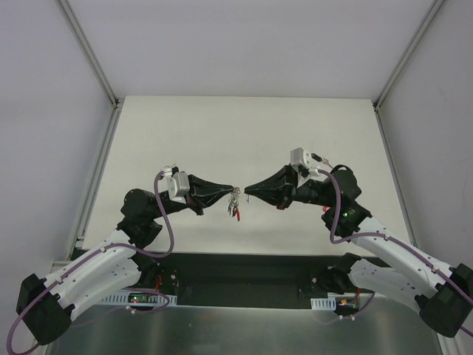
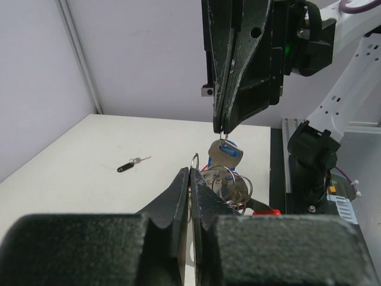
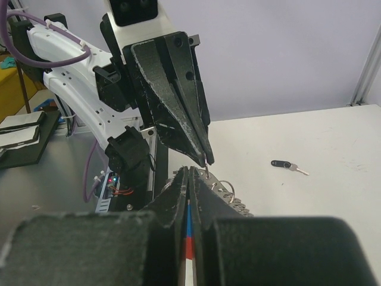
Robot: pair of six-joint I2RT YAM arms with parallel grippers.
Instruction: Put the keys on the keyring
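Observation:
Both grippers meet tip to tip above the table's middle. My left gripper (image 1: 236,191) (image 2: 190,173) is shut on a silver ring of the keyring (image 2: 231,187), whose rings and chain (image 3: 233,201) hang beside the jaws with the red band (image 2: 266,211) below. My right gripper (image 1: 246,194) (image 3: 189,174) is shut on the small loop of the blue-headed key (image 2: 225,154), which dangles a small gap away from the keyring's rings. From above, the bunch (image 1: 234,203) hangs under the two tips. A black-headed key (image 2: 128,165) (image 3: 283,164) lies alone on the table.
The white table (image 1: 244,133) is bordered by pale walls and metal rails (image 1: 89,52) on the left and right. The dark base strip (image 1: 244,274) with both arm mounts runs along the near edge.

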